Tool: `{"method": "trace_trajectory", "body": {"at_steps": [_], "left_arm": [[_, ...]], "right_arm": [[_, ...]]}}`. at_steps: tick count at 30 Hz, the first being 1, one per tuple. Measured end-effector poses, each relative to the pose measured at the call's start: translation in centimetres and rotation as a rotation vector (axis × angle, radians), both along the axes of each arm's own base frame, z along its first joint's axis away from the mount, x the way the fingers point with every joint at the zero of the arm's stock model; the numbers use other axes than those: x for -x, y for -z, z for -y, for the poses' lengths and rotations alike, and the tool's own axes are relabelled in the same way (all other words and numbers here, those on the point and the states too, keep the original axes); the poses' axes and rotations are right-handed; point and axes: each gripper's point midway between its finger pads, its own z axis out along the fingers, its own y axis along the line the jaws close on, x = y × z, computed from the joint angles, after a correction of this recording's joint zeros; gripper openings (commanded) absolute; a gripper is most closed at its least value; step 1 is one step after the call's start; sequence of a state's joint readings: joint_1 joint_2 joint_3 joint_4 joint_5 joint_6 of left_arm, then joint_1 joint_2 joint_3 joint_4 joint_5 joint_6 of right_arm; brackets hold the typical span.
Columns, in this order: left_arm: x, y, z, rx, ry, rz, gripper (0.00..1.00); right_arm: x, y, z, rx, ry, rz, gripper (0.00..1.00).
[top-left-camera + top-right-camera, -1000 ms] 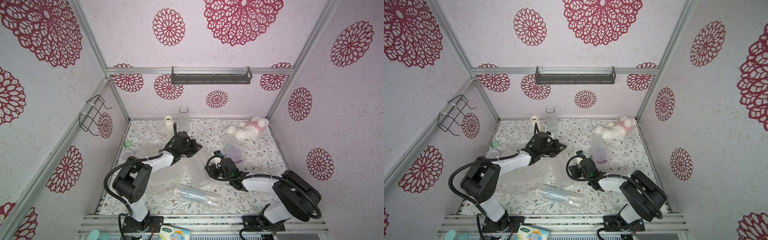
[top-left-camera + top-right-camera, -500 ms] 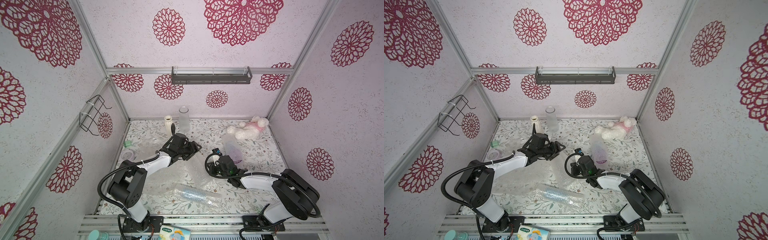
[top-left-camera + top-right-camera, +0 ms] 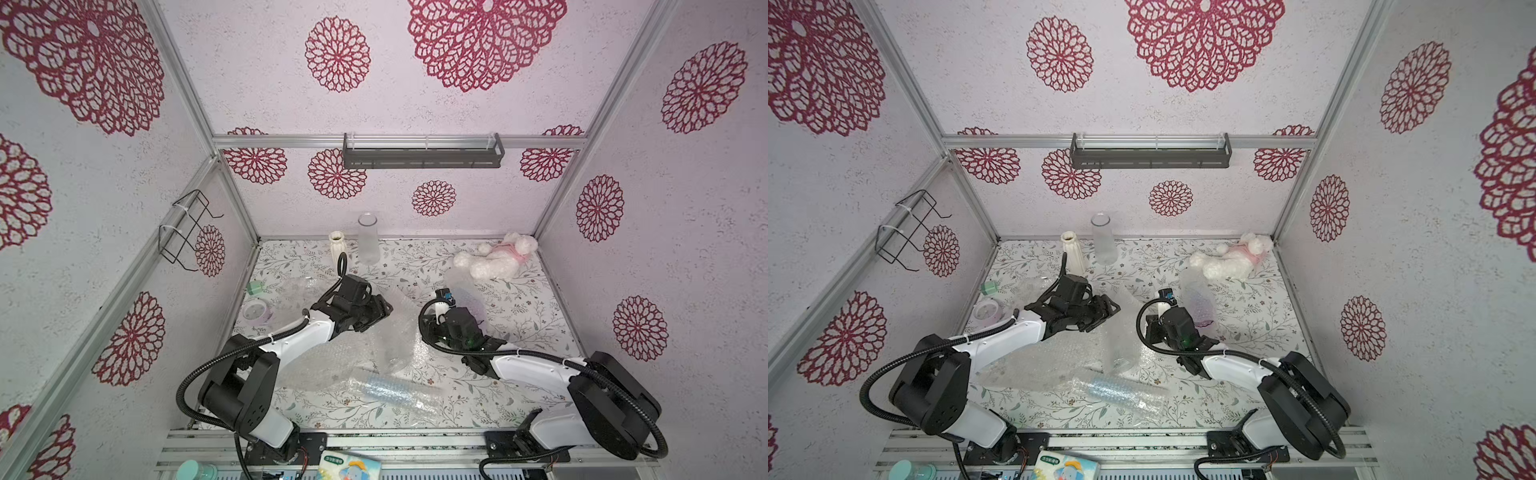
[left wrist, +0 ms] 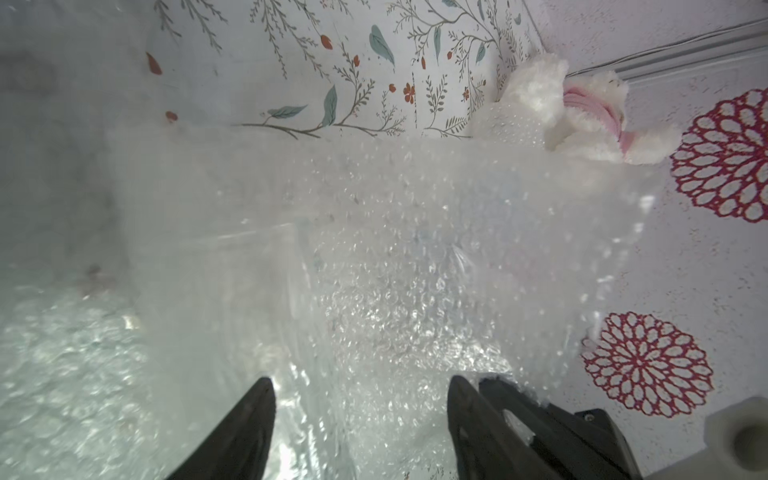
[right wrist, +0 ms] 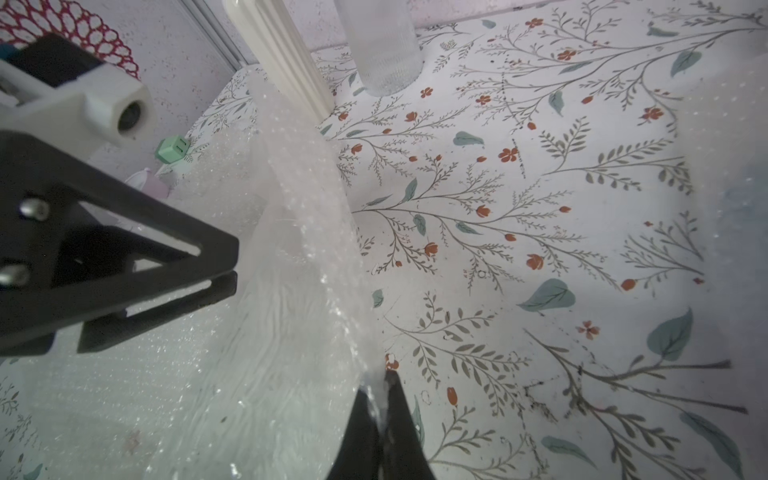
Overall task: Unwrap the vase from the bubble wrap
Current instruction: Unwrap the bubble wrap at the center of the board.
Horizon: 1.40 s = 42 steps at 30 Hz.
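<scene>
Two robot arms are working over a floral tabletop inside a patterned booth, and a stuffed toy point(image 3: 496, 259) is lying on it. Well apart from the toy, a sheet of bubble wrap point(image 3: 395, 332) is standing up in a crinkled fold. The rest of the sheet is lying flat, farther from the toy.

The right gripper point(image 5: 380, 392) is pinching the edge of this fold nearer the toy, its jaws clenched on the plastic. The left gripper point(image 4: 359, 380) is facing the fold from the side away from the toy. Its jaws are spread apart and gripping nothing, and the sheet is hanging across the gap. Whether a vase is sitting inside this fold cannot be told.

One wrapped bundle point(image 3: 469, 297) is lying just beside the toy. Another wrapped bundle point(image 3: 395, 390) is lying farthest from the toy.

The step in hand appears to be peeling a layer open. The next move is probably calling for the left jaws to close on the fold, and then for both arms to draw apart gently, since the thin plastic is looking slippery and easy to lose.
</scene>
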State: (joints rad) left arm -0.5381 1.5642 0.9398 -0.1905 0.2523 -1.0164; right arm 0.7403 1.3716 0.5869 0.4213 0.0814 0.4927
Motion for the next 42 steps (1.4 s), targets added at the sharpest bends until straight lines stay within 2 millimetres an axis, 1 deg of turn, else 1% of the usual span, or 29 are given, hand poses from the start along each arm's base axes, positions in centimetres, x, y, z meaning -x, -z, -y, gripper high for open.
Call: {"method": "trace_trajectory", "body": {"at_steps": [5, 7, 10, 13, 18, 23, 26, 30, 34, 38, 42], "left_arm": [[0.3, 0.1, 0.4, -0.047, 0.024, 0.005, 0.66], [0.3, 0.4, 0.4, -0.075, 0.03, 0.0, 0.66], [0.6, 1.1, -0.1, -0.12, 0.029, -0.015, 0.66], [1.0, 1.8, -0.7, -0.163, 0.026, -0.033, 0.65], [1.4, 2.6, -1.7, -0.232, 0.017, -0.06, 0.66], [1.4, 2.9, -1.9, -0.292, 0.017, -0.073, 0.71], [0.8, 2.7, -1.7, -0.33, 0.016, -0.07, 0.75], [-0.8, 2.8, -1.4, -0.379, 0.01, -0.061, 0.78], [-2.5, 3.5, -1.0, -0.435, 0.01, -0.063, 0.79], [-3.6, 4.5, -1.0, -0.474, 0.015, -0.074, 0.78], [-5.1, 5.2, -0.7, -0.501, 0.021, -0.087, 0.77]], "right_arm": [[0.0, -1.8, 0.7, -0.025, 0.028, 0.029, 0.0], [0.0, -3.0, 1.1, -0.044, 0.045, 0.05, 0.0], [-0.1, -4.6, 1.6, -0.068, 0.064, 0.085, 0.0], [0.0, -5.7, 1.9, -0.087, 0.076, 0.106, 0.0], [-0.2, -5.9, 2.2, -0.096, 0.094, 0.107, 0.0], [-0.2, -5.9, 2.2, -0.098, 0.095, 0.106, 0.0], [-0.1, -5.9, 2.1, -0.1, 0.091, 0.105, 0.0], [0.1, -5.7, 2.2, -0.103, 0.088, 0.099, 0.0], [0.4, -5.9, 2.3, -0.113, 0.08, 0.103, 0.0], [0.9, -6.2, 2.5, -0.124, 0.072, 0.109, 0.0], [1.3, -5.6, 2.8, -0.117, 0.071, 0.099, 0.0]]}}
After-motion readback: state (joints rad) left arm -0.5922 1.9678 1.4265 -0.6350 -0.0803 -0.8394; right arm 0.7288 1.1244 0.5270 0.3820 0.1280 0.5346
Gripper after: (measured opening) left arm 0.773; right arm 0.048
